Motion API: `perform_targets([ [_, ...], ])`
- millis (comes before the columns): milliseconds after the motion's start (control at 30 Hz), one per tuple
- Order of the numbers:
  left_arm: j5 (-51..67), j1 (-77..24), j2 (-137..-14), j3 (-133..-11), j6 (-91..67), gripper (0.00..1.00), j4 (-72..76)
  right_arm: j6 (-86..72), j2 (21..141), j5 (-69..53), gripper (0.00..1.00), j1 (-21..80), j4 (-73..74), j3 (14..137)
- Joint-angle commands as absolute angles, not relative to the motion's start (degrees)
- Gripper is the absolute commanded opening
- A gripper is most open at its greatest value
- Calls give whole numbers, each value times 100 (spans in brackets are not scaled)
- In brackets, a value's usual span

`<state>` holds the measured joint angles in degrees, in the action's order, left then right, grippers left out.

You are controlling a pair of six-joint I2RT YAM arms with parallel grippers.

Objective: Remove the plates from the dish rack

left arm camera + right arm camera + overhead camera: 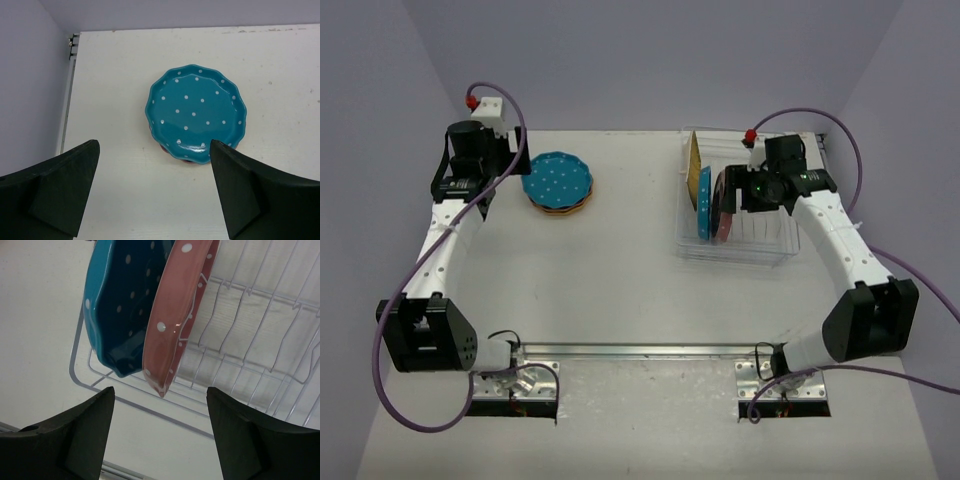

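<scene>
At the far right of the desk (pixel 620 290) the dish rack (pixel 760 238) is seen, and three plates are stood on edge in its left part: a yellow-orange plate (pixel 692 165) toward the far corner, a teal plate (pixel 704 203) nearer, and a pink plate (pixel 723 205) just to the right of that; the right claw (pixel 160 390) is spread wide and aimed at the edge of the pink plate, not yet around it, with nothing gripped. The step in hand is judged to be the taking of the pink plate; it would be done well if the fingers were brought astride that rim alone, one of them slipped into the narrowing gap between pink and teal, though whether the two touch higher up cannot be told; the plate should then be drawn out along the dividers before any sideways swing, so that no thin upright is caught and the rack is not dragged. Open room is found across the middle of the desk; the rack's low wall and the room wall close on the right are edges to be minded. At the far left a stack (pixel 558 182) topped by a teal dotted plate is laid flat; the left claw (pixel 154 150) is hung above the desk beside it, spread wide and holding nothing.
</scene>
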<state>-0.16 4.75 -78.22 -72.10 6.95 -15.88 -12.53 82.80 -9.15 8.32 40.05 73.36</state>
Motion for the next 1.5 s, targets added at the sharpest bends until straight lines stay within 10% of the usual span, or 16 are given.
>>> perform_targets([
  [0,133,431,-7433,-7009,887,90,-1689,-1318,8548,-842,74,800,3661,7772],
  [300,351,431,-7216,-6864,765,90,-1907,-1433,9510,-668,68,800,3454,8252],
  [867,457,431,-7299,-6803,589,91,-1890,-1073,9591,-1404,0,329,3939,8382],
  [1467,394,431,-7190,-6961,378,100,-2012,-1730,8755,-1477,0,334,4271,10159],
])
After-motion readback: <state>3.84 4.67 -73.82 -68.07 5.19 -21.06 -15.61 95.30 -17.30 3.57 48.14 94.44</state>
